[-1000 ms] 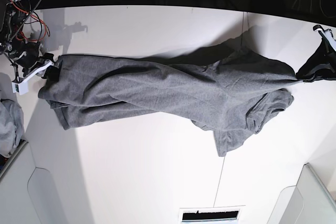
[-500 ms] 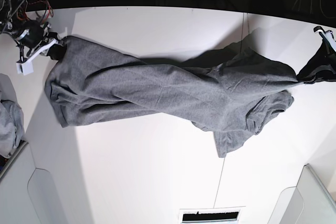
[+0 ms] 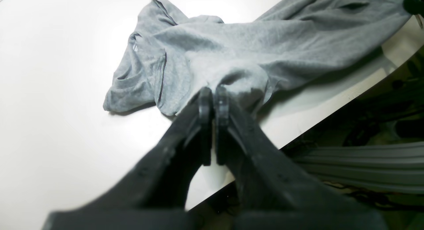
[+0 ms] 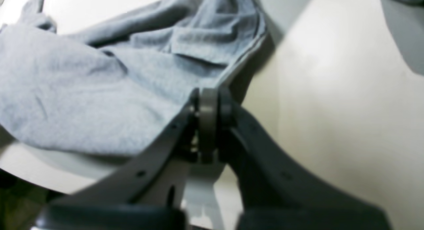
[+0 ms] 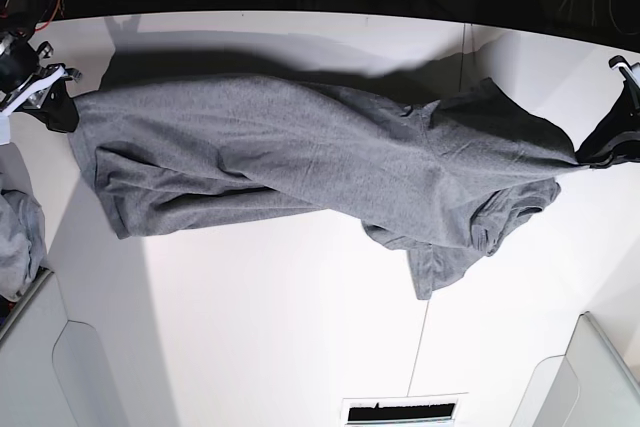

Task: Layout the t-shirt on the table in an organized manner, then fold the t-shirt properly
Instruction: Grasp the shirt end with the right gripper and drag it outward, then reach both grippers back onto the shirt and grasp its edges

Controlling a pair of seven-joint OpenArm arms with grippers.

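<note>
Base view: t-shirt (image 5: pixel 300 162) underside hidden.

The base view looks straight down from high above the whole counter (image 5: pixel 300 347). Each wrist view sits close behind its own claw, looking along the fingers at low angle: the left claw (image 3: pixel 213 97) and the right claw (image 4: pixel 208 101). All three share the t-shirt (image 5: pixel 300 157).

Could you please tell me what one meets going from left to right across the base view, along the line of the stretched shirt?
right gripper shut on the shirt's edge → t-shirt stretched across the table → left gripper shut on the shirt's other end.
</note>
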